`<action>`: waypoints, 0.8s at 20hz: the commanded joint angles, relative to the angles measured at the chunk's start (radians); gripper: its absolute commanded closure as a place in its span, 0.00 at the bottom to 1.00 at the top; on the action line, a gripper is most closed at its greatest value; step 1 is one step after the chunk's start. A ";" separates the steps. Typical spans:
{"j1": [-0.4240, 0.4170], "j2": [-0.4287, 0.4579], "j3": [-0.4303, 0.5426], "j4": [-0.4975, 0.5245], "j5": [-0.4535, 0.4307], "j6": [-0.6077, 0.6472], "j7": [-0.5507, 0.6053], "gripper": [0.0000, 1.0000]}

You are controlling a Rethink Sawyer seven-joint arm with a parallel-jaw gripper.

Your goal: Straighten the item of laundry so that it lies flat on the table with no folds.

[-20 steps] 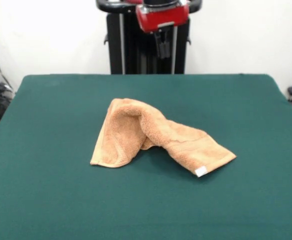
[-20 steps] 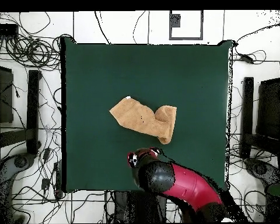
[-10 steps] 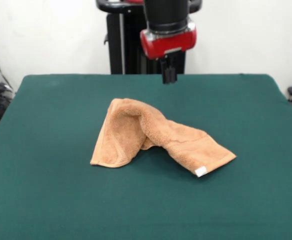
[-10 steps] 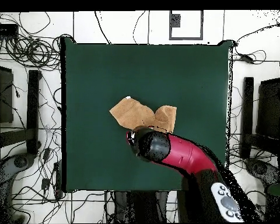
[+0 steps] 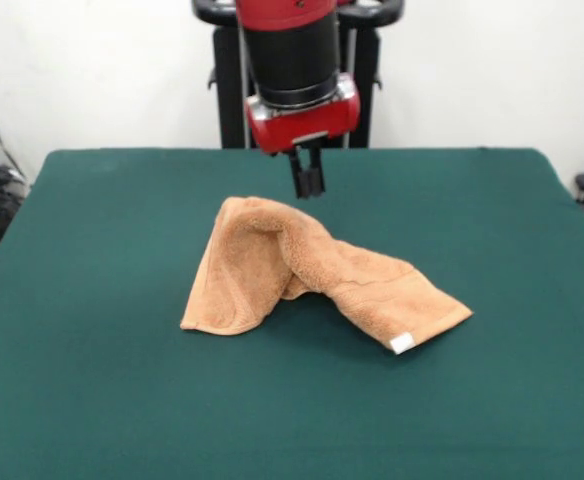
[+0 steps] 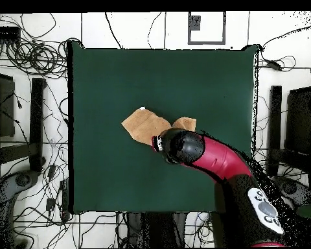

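One orange-tan towel (image 5: 307, 275) lies near the middle of the green tabletop (image 5: 92, 400) in the front view, bunched up rather than flat: it humps to a ridge at its far side, with one flap sloping down toward the picture's left and a longer flap running out to the right, where a small white tag (image 5: 402, 343) shows at the near corner. The red and black arm comes down from above, and its jaws (image 5: 307, 177) hang just over the far edge of the hump, their two dark fingers pressed close together with nothing between them.

From overhead, the arm's wrist covers the towel's (image 6: 145, 124) middle, leaving tan cloth showing on either side of it, and the jaws are hidden under the arm.
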 commanded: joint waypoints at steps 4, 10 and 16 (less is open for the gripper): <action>-0.013 -0.012 0.130 -0.040 -0.021 0.134 0.028 1.00; -0.004 0.006 0.130 -0.058 -0.022 0.120 0.046 1.00; 0.025 0.063 0.110 -0.146 -0.024 0.144 0.069 1.00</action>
